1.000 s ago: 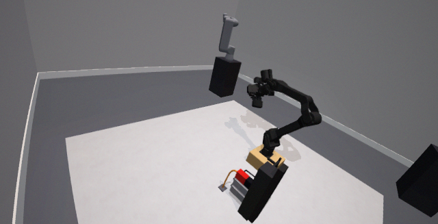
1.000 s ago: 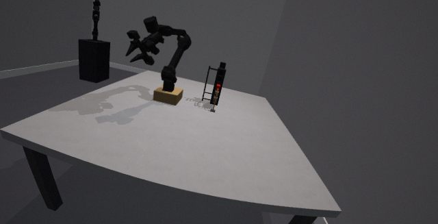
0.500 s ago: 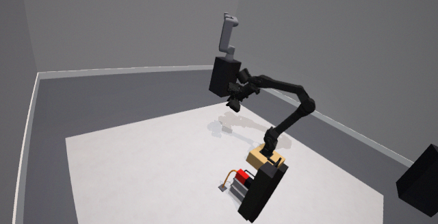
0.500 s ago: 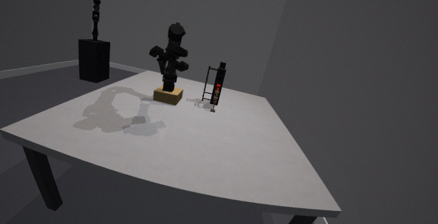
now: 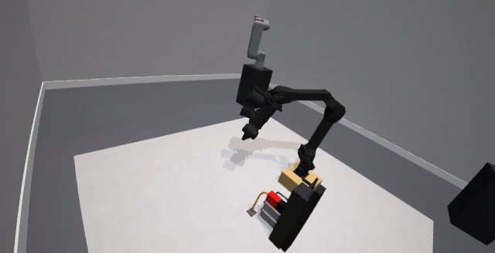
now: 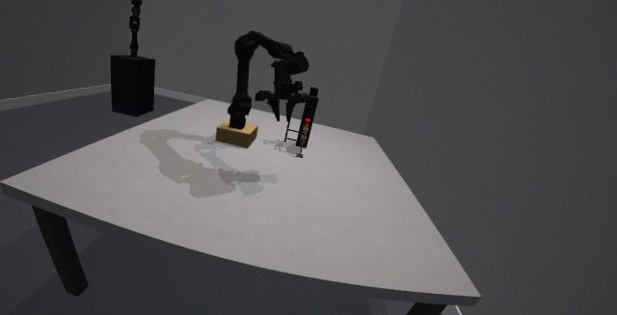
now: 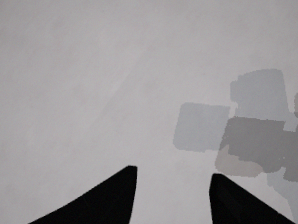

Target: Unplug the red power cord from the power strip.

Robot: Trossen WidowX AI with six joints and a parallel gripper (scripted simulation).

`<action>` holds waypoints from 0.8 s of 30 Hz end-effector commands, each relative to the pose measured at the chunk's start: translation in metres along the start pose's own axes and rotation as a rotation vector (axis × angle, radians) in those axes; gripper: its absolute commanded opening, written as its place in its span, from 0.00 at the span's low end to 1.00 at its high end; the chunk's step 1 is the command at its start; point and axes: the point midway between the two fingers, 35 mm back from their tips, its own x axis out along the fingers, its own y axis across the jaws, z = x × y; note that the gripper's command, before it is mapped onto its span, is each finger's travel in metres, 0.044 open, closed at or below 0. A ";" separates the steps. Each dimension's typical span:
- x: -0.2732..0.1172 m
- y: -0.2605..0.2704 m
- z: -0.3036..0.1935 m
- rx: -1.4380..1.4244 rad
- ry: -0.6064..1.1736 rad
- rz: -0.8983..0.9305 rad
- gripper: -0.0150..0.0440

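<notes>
The red plug [image 5: 274,199] [image 6: 308,121] sits at the face of the tall, dark, tilted power strip [image 5: 295,218] [image 6: 312,108]. How deep it is seated cannot be seen. An orange-looking cord [image 5: 257,200] arcs from the plug down to a small grey square [image 5: 251,212] [image 6: 300,156] on the table. My gripper [image 5: 244,138] [image 6: 283,120] [image 7: 173,179] points down above the table, well away from the plug in the top view. Its fingers stand apart with nothing between them. The wrist view shows only table and shadows beyond them, with no plug, cord or strip.
Grey blocks [image 5: 268,214] sit beside the red plug at the strip. A thin black frame [image 6: 291,131] stands beside the strip. My arm stands on a tan block [image 5: 290,181] [image 6: 233,137] close to the strip. Dark pedestals [image 5: 253,84] [image 6: 132,84] stand beyond the table.
</notes>
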 end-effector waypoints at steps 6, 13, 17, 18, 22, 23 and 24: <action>0.002 0.116 -0.062 0.220 0.232 0.036 0.53; -0.003 0.173 -0.123 0.405 0.356 -0.080 0.53; -0.006 0.191 -0.149 0.488 0.382 -0.153 0.53; -0.006 0.191 -0.149 0.488 0.382 -0.153 0.53; -0.006 0.191 -0.149 0.488 0.382 -0.153 0.53; -0.006 0.191 -0.149 0.488 0.382 -0.153 0.53; -0.006 0.191 -0.149 0.488 0.382 -0.153 0.53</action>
